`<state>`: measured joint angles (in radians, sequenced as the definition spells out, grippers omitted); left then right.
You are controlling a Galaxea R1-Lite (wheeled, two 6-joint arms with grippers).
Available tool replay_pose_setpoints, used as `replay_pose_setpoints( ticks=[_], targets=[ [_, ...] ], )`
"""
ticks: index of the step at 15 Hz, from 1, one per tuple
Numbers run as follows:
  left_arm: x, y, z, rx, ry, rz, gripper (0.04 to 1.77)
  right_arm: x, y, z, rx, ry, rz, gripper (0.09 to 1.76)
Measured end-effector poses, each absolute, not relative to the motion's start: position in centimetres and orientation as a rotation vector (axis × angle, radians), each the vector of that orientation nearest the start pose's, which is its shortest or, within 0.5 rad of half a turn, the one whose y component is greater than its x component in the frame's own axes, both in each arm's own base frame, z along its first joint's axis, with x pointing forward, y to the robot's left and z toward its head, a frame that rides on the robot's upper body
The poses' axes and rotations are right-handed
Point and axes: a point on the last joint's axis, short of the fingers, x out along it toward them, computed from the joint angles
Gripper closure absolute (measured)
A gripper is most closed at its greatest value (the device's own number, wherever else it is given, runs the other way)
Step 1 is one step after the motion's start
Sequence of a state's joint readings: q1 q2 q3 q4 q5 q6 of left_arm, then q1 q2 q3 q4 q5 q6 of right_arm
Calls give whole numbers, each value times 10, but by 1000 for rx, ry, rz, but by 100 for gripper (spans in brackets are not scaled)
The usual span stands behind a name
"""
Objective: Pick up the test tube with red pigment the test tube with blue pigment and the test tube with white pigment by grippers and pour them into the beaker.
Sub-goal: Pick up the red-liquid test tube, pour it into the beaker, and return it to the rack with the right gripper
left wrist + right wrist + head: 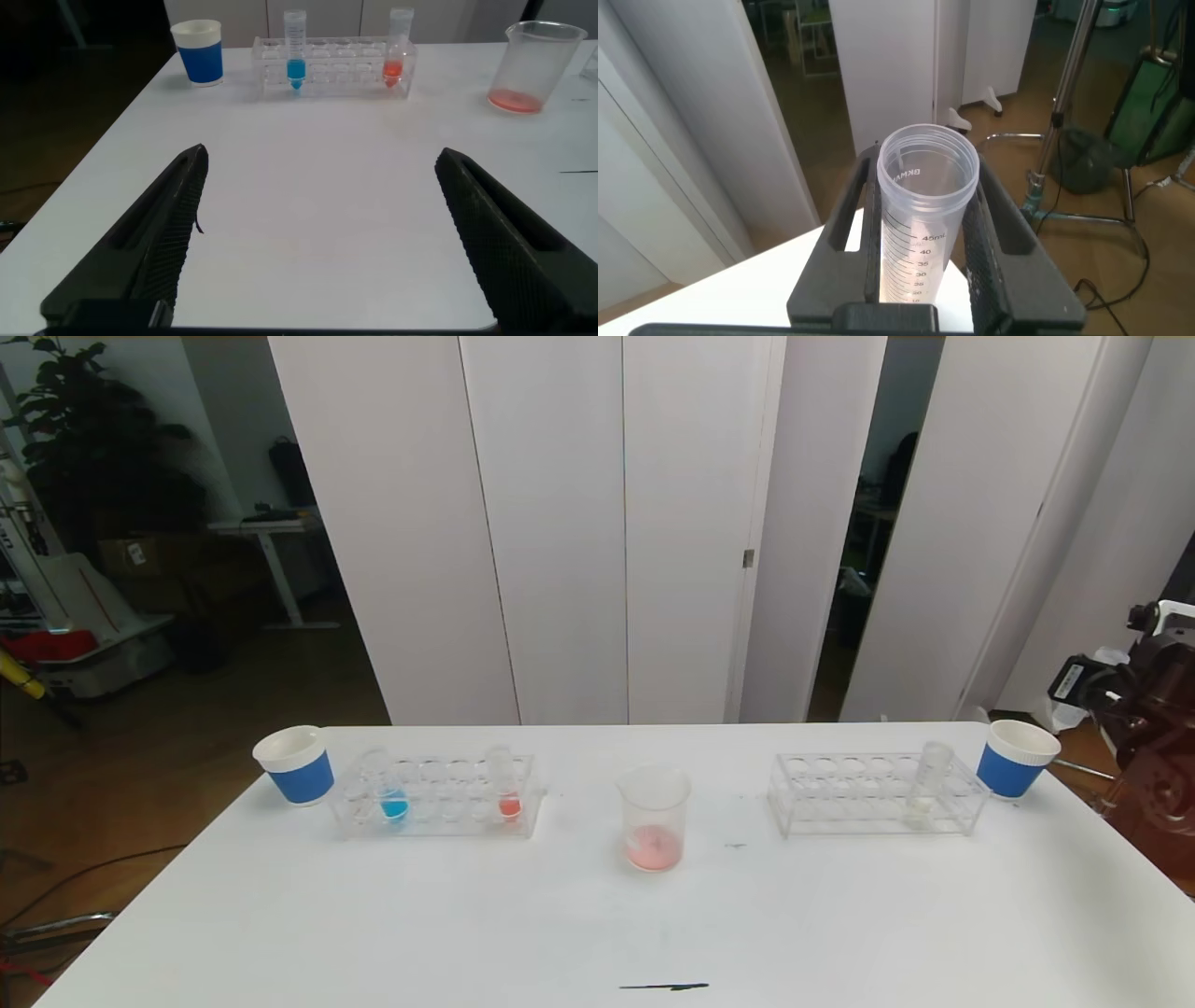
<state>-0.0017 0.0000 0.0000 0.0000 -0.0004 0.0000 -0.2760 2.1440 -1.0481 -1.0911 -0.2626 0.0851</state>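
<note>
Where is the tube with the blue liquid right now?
In the head view, the test tube with blue pigment stands in the left rack, beside the left paper cup, left of the beaker.

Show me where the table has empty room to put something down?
The whole near half of the table, in front of the beaker and both racks, is bare except a small dark mark. Gaps beside the beaker are free too. The back row is crowded: left rack, right rack, paper cups.
</note>
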Motion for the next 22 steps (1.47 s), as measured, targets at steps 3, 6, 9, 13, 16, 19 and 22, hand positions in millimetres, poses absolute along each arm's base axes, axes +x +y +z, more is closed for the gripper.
replay_pose_setpoints(
  ticks=[3, 6, 9, 13, 16, 19, 22],
  targets=[
    [-23, 0, 75, 0, 0, -2, 7, 397, -125, 106, 105, 34, -557, 127],
    [-23, 0, 75, 0, 0, -2, 7, 405, -117, 95, 125, 39, -525, 127],
    [-23, 0, 75, 0, 0, -2, 7, 410, -111, 94, 126, 30, -483, 127],
    [-23, 0, 75, 0, 0, -2, 7, 411, -114, 82, 126, 58, -492, 127],
    [-23, 0, 75, 0, 0, -2, 7, 412, -118, 78, 128, 66, -499, 125],
    [-23, 0, 75, 0, 0, -2, 7, 411, -119, 77, 126, 69, -502, 43],
    [-23, 0, 75, 0, 0, -2, 7, 411, -119, 77, 105, 80, -496, 10]
  ],
)
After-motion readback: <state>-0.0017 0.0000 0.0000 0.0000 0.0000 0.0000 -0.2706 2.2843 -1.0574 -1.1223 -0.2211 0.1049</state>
